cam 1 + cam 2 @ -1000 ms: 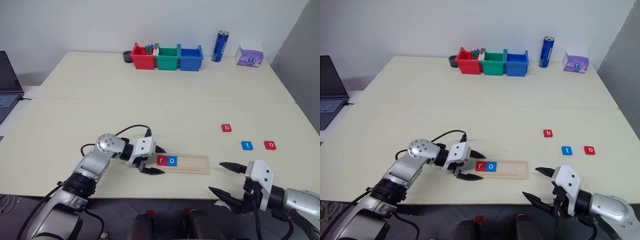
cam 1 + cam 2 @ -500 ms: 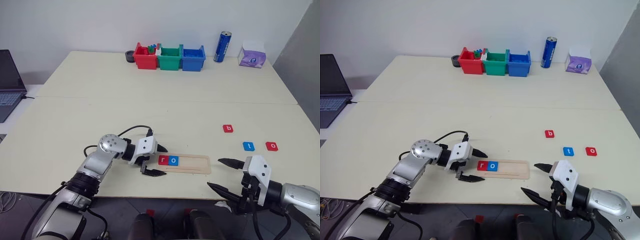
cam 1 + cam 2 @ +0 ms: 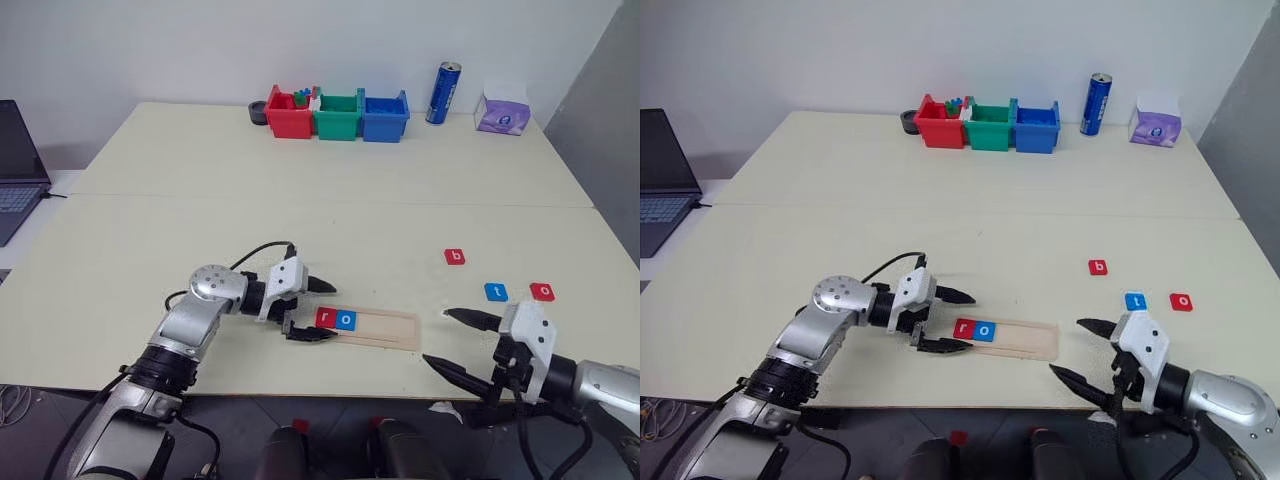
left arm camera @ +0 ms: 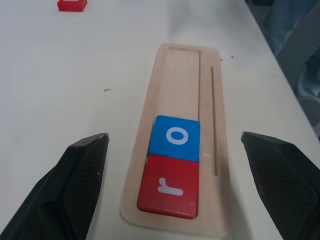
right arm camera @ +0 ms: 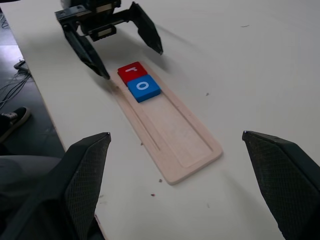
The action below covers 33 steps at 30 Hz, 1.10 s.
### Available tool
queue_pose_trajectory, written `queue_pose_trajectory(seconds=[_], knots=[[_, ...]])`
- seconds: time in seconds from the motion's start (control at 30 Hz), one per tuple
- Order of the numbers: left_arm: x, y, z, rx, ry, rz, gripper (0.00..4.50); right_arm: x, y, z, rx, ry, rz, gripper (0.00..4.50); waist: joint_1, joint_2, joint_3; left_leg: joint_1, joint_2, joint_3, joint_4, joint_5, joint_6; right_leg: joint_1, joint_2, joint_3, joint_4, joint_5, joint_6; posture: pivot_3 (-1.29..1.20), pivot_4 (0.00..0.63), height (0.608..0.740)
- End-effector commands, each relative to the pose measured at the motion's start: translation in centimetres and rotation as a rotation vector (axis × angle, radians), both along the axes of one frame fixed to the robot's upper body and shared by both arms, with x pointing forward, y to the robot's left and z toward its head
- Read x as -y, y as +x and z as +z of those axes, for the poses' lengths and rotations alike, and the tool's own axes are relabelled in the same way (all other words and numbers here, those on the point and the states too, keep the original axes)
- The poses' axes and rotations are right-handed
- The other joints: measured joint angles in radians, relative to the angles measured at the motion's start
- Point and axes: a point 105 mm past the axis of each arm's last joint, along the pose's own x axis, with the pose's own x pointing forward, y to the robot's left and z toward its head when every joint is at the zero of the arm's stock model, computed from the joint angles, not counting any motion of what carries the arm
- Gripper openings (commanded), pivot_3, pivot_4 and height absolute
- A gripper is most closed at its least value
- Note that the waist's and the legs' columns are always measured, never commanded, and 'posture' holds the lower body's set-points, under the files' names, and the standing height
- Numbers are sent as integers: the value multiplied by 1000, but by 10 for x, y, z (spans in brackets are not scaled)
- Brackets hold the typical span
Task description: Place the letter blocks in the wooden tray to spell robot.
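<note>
The wooden tray [image 3: 372,328] lies near the bench's [image 3: 300,220] front edge, holding the red r [image 3: 325,317] and blue o [image 3: 346,320]; both arms' fingers spread wide, empty; b [image 3: 455,257], t [image 3: 495,292], o [image 3: 542,292] lie loose

A pale cream counter [image 3: 300,215] is filling the room's middle, a seam running across it. A plain white wall [image 3: 200,50] is rising behind, with a grey panel [image 3: 600,110] standing at the right. A laptop [image 3: 18,165] is sitting on a side surface at the left
</note>
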Motion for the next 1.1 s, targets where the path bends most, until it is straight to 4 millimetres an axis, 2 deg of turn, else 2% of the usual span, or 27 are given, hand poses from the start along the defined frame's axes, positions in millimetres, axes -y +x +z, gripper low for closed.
queue_pose_trajectory(seconds=[0.03,0.23,0.4,0.5,0.63,0.77,1.1], knots=[[-9,6,24,56,-52,70,4473,6,12,15,50,89,-89,4500,0,0,0,0,0,0,0,0,0,0,0,0,0,0,0,0,150,740],[-20,9,38,90,-107,201,4473,22,63,-3,47,-18,-415,4500,-5,0,0,0,0,0,0,0,0,0,0,1,1,0,0,0,150,740],[-22,-1,30,86,-98,238,4473,30,105,-12,44,-60,-628,4500,-8,1,1,-1,0,0,-1,0,0,-2,0,1,1,3,-5,0,150,740],[-21,-4,27,91,-87,237,4473,30,122,-14,34,-52,-694,4500,-10,1,1,-1,0,0,-1,0,0,-2,0,0,1,3,-5,0,150,740],[-20,-5,27,98,-87,237,4473,31,136,-21,16,-60,-741,4500,-8,1,1,-2,0,0,-1,0,0,-2,-1,0,0,3,-5,0,150,740],[-19,-3,27,117,-89,239,4473,40,148,-29,7,-76,-818,4500,-11,2,1,-2,0,1,-1,0,0,-3,-1,0,0,3,-5,0,150,740],[-11,1,41,129,-148,236,4473,39,156,-47,-99,-1,-845,4500,-20,2,1,-2,0,1,-1,0,0,-3,-1,0,1,3,-6,0,150,740]])
